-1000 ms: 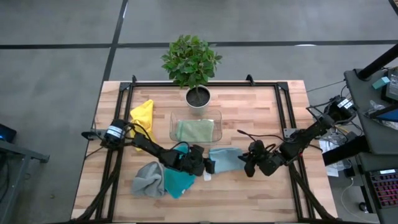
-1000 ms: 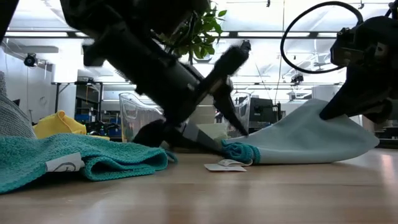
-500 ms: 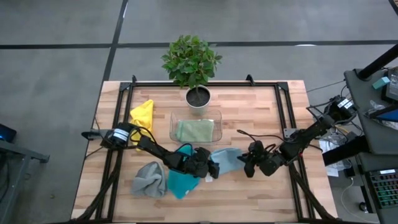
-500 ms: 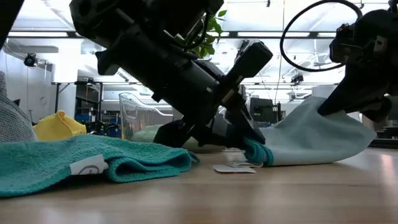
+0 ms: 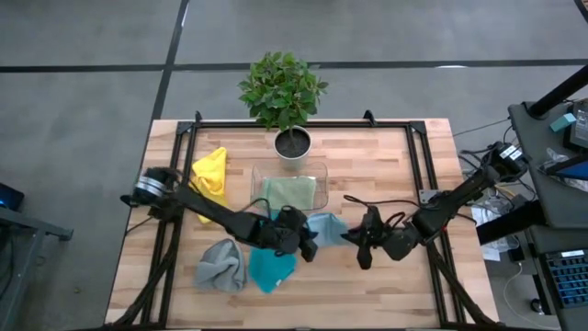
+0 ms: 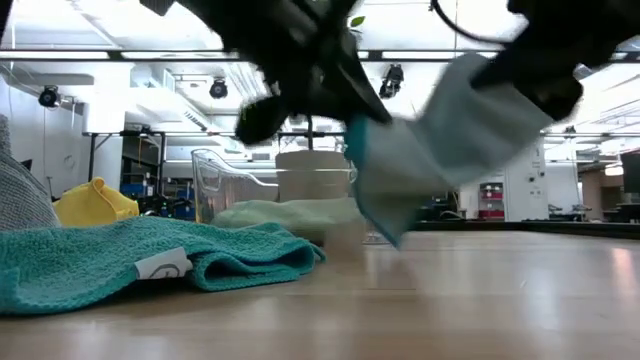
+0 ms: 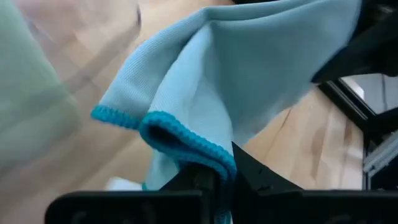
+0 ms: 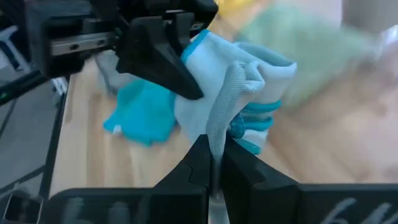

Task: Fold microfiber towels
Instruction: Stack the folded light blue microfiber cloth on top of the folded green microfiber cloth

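Light blue towel (image 5: 326,227) hangs above the worktop (image 5: 386,161) centre, lifted clear. Your left tool (image 5: 308,246) pinches one edge, your right tool (image 5: 354,241) another, so you can likely bring the edges together for a fold.

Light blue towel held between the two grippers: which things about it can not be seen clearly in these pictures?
- Light blue towel, high view: its left corner is hidden under the left gripper.
- Low view: the towel is motion-blurred, so its folds are unclear.
- Right wrist view: the right gripper hides the pinched edge.
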`<state>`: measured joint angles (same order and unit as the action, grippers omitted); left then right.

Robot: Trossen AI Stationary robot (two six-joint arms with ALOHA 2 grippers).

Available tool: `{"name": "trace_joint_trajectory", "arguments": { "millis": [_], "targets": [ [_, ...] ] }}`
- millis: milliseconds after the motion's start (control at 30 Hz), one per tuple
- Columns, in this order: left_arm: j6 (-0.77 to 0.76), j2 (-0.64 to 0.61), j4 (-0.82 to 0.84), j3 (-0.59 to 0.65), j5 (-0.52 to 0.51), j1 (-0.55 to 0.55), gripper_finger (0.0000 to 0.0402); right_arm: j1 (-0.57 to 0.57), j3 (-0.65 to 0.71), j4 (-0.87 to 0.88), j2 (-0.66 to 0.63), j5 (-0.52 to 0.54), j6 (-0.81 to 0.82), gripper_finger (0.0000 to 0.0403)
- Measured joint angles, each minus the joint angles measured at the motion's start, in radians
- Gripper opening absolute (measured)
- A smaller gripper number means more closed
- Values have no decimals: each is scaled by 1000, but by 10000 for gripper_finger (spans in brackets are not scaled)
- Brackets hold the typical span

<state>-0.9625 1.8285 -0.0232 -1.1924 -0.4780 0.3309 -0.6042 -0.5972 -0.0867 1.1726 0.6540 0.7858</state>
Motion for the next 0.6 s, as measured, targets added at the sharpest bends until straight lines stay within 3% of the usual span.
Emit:
{"name": "trace_joint_trajectory", "arguments": {
  "millis": [400,600],
  "targets": [
    [303,-356,315,5,-61,-58,2,225,-220,-8,6,-7,-412,13],
    [450,-456,435,24,-61,-141,2,355,-247,-30,7,-34,-474,13]
  ]
}}
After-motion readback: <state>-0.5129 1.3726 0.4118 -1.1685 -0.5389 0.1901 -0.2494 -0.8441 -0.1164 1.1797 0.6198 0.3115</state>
